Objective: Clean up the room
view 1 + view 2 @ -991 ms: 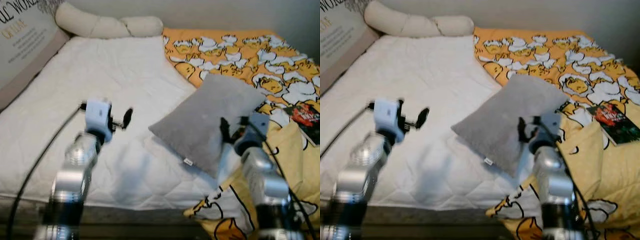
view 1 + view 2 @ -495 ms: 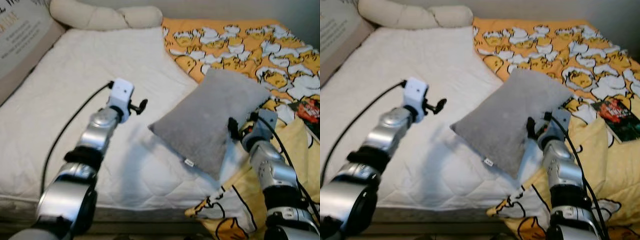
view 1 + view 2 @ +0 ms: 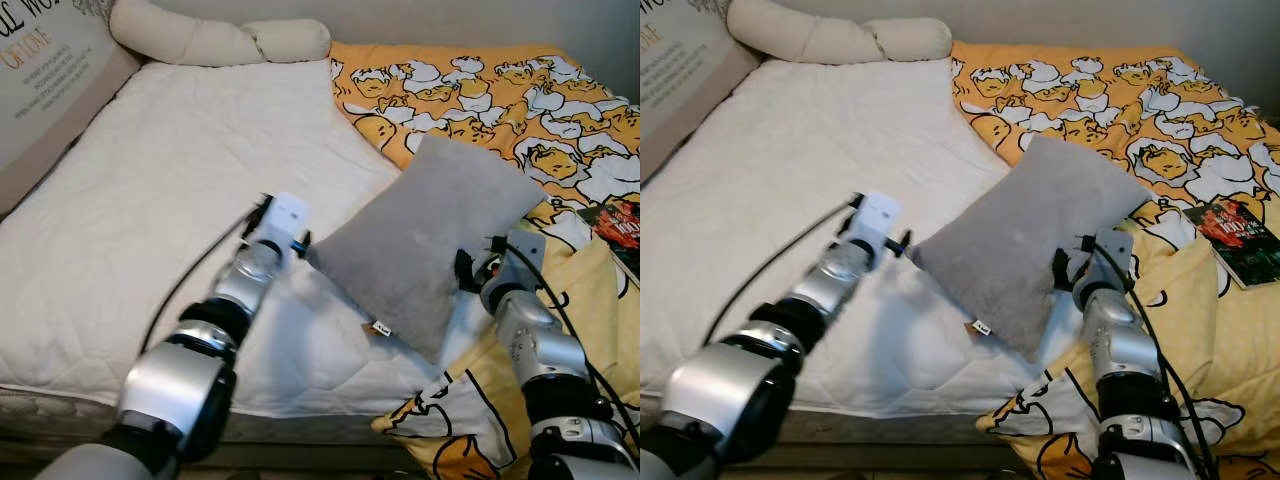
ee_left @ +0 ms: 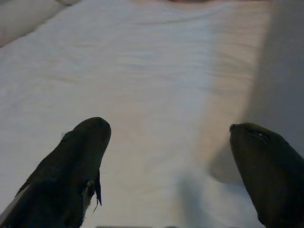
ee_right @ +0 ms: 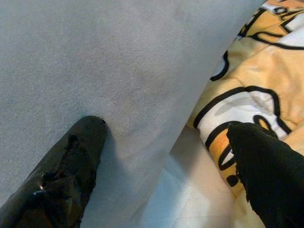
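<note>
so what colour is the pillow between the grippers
Plain grey pillow, clearest in the right eye view.

Bed (image 3: 150, 180) under white quilted cover, pale grey wall (image 3: 420, 18) behind, lettered panel (image 3: 45, 70) leaning along its left side.

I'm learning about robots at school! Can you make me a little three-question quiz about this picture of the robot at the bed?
1. True or false: the grey pillow lies partly on the orange-and-yellow duck blanket.
2. Which pincer is at the pillow's edge next to the blanket? A) the left pincer B) the right pincer
3. Fill in the missing word: the long cream bolster lies at the far end of the white ____.

Key
1. True.
2. B. One finger rests on the pillow and the other is over the blanket; the left pincer is open at the pillow's other side.
3. Mattress.
</note>
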`<state>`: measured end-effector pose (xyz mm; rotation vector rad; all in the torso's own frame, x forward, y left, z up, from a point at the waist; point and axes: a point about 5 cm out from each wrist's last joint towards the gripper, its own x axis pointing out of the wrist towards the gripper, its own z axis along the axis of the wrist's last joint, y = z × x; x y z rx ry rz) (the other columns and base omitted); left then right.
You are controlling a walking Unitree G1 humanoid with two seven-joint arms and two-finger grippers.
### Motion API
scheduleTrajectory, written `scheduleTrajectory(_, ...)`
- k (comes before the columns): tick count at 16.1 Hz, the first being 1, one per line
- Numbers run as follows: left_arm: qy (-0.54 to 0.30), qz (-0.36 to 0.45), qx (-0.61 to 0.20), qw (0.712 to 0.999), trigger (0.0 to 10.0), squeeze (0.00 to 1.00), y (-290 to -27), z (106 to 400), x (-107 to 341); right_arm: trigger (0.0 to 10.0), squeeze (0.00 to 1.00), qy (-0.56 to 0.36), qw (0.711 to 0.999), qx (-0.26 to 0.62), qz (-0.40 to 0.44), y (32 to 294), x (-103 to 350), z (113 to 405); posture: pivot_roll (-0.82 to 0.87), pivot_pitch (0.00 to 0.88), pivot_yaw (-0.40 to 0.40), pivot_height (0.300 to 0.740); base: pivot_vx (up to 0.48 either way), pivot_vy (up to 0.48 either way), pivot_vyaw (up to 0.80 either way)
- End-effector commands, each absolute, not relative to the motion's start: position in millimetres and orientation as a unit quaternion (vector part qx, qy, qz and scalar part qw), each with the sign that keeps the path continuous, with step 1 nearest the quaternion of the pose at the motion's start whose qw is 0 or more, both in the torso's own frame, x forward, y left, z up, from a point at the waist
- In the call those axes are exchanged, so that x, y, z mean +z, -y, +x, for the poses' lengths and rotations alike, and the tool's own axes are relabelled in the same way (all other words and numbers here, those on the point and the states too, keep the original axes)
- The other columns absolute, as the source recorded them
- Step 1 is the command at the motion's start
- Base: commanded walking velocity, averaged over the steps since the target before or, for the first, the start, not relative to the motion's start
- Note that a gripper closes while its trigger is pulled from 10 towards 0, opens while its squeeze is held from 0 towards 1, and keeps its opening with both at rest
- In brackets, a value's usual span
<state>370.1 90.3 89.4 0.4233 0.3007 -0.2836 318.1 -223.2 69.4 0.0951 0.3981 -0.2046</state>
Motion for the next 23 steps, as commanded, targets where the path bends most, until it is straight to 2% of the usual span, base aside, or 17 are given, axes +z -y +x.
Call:
scheduleTrajectory(1, -0.156, 0.227, -0.17, 0.946, 10.0, 0.0, -76, 362, 80, 10.0, 0.0, -0.186, 0.974, -0.121, 0.044, 222, 70, 314, -0.15, 0.0, 0.052, 0.74, 0.0, 0.0, 0.0)
scheduleTrajectory(3, -0.161, 0.218, -0.184, 0.945, 10.0, 0.0, -65, 357, 74, 10.0, 0.0, -0.159, 0.973, -0.163, 0.046, 232, 75, 311, -0.15, 0.0, 0.052, 0.74, 0.0, 0.0, 0.0)
scheduleTrajectory(5, -0.162, 0.222, -0.195, 0.941, 10.0, 0.0, -57, 353, 72, 10.0, 0.0, -0.177, 0.965, -0.192, 0.033, 240, 68, 306, -0.15, 0.0, 0.054, 0.74, 0.0, 0.0, 0.0)
scheduleTrajectory(8, -0.167, 0.191, -0.242, 0.936, 10.0, 0.0, -41, 349, 71, 10.0, 0.0, -0.214, 0.963, -0.159, 0.027, 232, 55, 305, -0.15, 0.0, 0.062, 0.74, 0.0, 0.0, 0.0)
scheduleTrajectory(11, -0.192, 0.125, -0.362, 0.904, 10.0, 0.0, -15, 332, 64, 10.0, 0.0, -0.229, 0.97, -0.06, 0.05, 202, 44, 315, -0.15, 0.0, 0.065, 0.74, 0.0, 0.0, 0.0)
scheduleTrajectory(14, -0.198, 0.107, -0.44, 0.869, 10.0, 0.0, 3, 318, 60, 10.0, 0.0, -0.21, 0.975, 0.018, 0.07, 174, 55, 326, -0.14, 0.0, 0.052, 0.74, 0.0, 0.0, 0.0)
scheduleTrajectory(15, -0.196, 0.096, -0.461, 0.86, 10.0, 0.0, 10, 314, 61, 10.0, 0.0, -0.197, 0.974, 0.066, 0.094, 155, 62, 330, -0.13, 0.0, 0.045, 0.74, 0.0, 0.0, 0.0)
scheduleTrajectory(17, -0.193, 0.089, -0.462, 0.861, 10.0, 0.0, 11, 315, 63, 10.0, 0.0, -0.193, 0.971, 0.093, 0.109, 146, 65, 334, -0.13, 0.0, 0.041, 0.74, 0.0, 0.0, 0.0)
scheduleTrajectory(19, -0.185, 0.079, -0.442, 0.874, 10.0, 0.0, 3, 322, 67, 10.0, 0.0, -0.202, 0.971, 0.073, 0.102, 150, 64, 335, -0.13, 0.0, 0.038, 0.74, 0.0, 0.0, 0.0)
scheduleTrajectory(20, -0.18, 0.078, -0.431, 0.881, 10.0, 0.0, -4, 326, 69, 10.0, 0.0, -0.211, 0.972, 0.044, 0.095, 160, 61, 334, -0.13, 0.0, 0.031, 0.74, 0.0, 0.0, 0.0)
scheduleTrajectory(21, -0.175, 0.076, -0.426, 0.884, 10.0, 0.0, -10, 330, 71, 10.0, 1.0, -0.218, 0.971, 0.019, 0.101, 173, 59, 331, -0.13, 0.0, 0.031, 0.74, 0.0, 0.0, 0.0)
scheduleTrajectory(23, -0.157, 0.078, -0.425, 0.888, 10.0, 0.0, -29, 339, 78, 10.0, 1.0, -0.223, 0.969, -0.005, 0.107, 191, 57, 325, -0.11, 0.0, 0.025, 0.74, 0.0, 0.0, 0.0)
